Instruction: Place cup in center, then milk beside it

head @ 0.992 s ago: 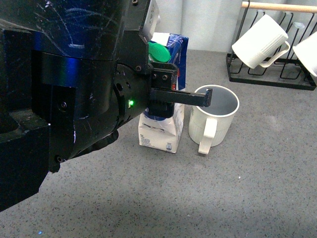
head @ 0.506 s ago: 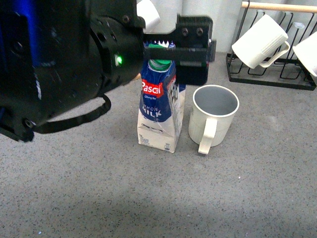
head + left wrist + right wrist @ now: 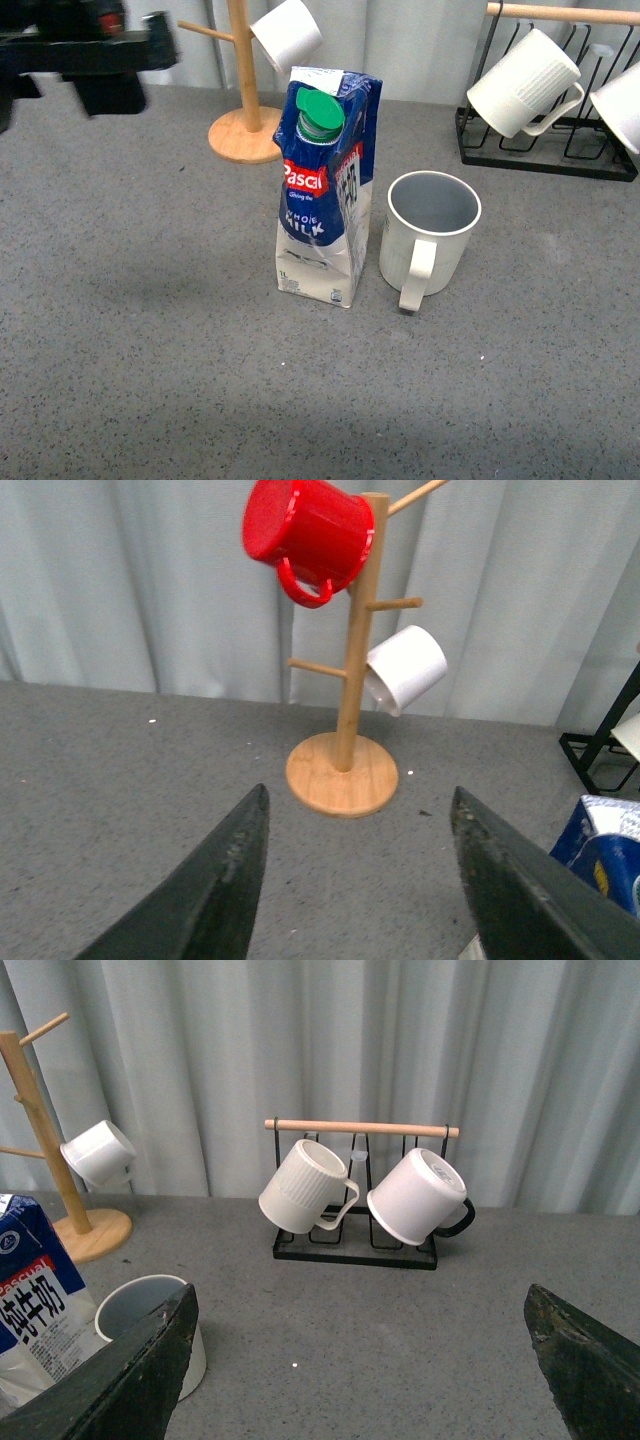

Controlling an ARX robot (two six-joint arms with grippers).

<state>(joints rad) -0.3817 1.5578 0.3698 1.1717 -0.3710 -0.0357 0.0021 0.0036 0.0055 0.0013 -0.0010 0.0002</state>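
The milk (image 3: 325, 190), a dented blue-and-white carton with a green cap, stands upright on the grey table. The cup (image 3: 430, 235), a cream-white mug with its handle toward me, stands just right of it, a small gap apart. My left gripper (image 3: 120, 70) is open and empty at the far left, well away from the carton. In the left wrist view the open gripper (image 3: 360, 880) faces the mug tree, with the milk (image 3: 605, 850) at the edge. My right gripper (image 3: 360, 1380) is open and empty. Its view shows the cup (image 3: 150, 1310) and the milk (image 3: 40, 1310).
A wooden mug tree (image 3: 245, 130) stands behind the carton, holding a small white cup (image 3: 288, 32) and a red mug (image 3: 305, 530). A black wire rack (image 3: 545, 160) at the back right holds ribbed white mugs (image 3: 525, 82).
My left arm has pulled up and away to the far left, uncovering the milk, which stands free. The cup and the milk have not moved.
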